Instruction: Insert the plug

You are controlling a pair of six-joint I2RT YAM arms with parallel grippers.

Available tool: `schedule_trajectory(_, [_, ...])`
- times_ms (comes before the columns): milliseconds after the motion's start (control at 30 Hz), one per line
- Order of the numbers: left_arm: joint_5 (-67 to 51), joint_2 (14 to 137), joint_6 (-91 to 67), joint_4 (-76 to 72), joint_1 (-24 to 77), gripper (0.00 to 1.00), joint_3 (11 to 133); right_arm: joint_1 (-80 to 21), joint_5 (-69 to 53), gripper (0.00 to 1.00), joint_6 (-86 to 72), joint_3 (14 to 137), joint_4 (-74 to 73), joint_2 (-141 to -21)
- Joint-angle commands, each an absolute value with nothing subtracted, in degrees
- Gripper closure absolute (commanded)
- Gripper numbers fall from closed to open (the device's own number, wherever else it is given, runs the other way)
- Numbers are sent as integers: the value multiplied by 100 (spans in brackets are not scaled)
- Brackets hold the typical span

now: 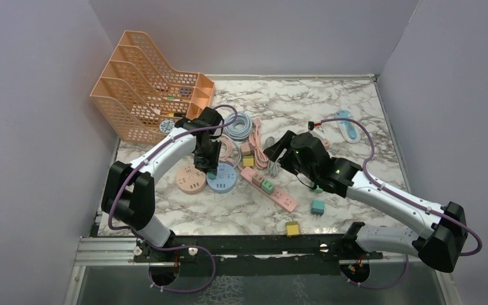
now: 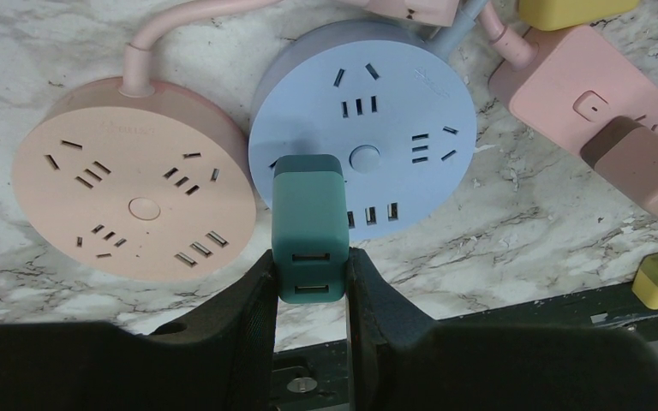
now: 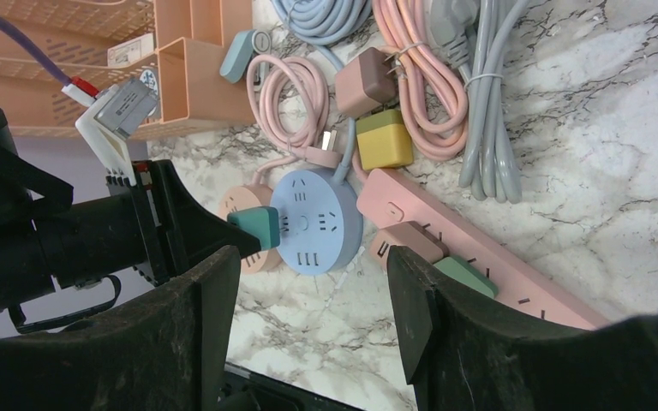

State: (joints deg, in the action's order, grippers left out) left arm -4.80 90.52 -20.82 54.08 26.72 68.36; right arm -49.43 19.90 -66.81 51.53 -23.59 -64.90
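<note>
One plug to seat. Clamped on the teal plug (image 2: 308,218) with the left gripper (image 2: 311,272), squeezing its two flat sides, USB end toward the wrist, prong end at the left rim of the blue round socket (image 2: 394,94). Cannot tell whether the prongs have entered a slot.

To do this step well:
- Line the prongs up with the slot group under the plug's nose, not the USB ports next to it.
- Keep the plug body square to the socket's face.
- Press straight in without twisting. Judged likely to skate the light socket across the marble if pushed at a slant.
- Hold the squeeze firm until seated, and release only then.
- Worth considering a steadying touch from the right gripper (image 3: 313,257), spread wide on nothing and hanging off to the socket's right.

From the left wrist alone:
- Can read the slot pattern on the socket's face and the plug's twin USB openings.
- Can see the peach round socket (image 2: 128,180) just beside the blue one on its left.

From the right wrist alone:
- Can see the plug side-on against the socket's rim.
- Can see the pink power strip (image 3: 480,240) to the socket's right.
- Can see the yellow adapter (image 3: 383,139) just beyond the socket's far side.

From above alone: can take in both arms at once, though with slots too small to read.
</note>
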Motion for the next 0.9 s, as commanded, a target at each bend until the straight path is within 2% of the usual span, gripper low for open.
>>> schedule_trajectory(0, [-602,9372,-1969,5586,2672,100,6689,-4957,2226,37,-6697,5133,-2447,-6429])
schedule_trajectory(500, [-1097,9517,-1898,5838,2672,100,6863,-4956,2307,37,-6675,5175,-2414,-6463])
schedule_trajectory(867, [-303,9599,-2424,5727,2629,100,6964,-4950,2433,38,-6688,5098,-2447,-6346])
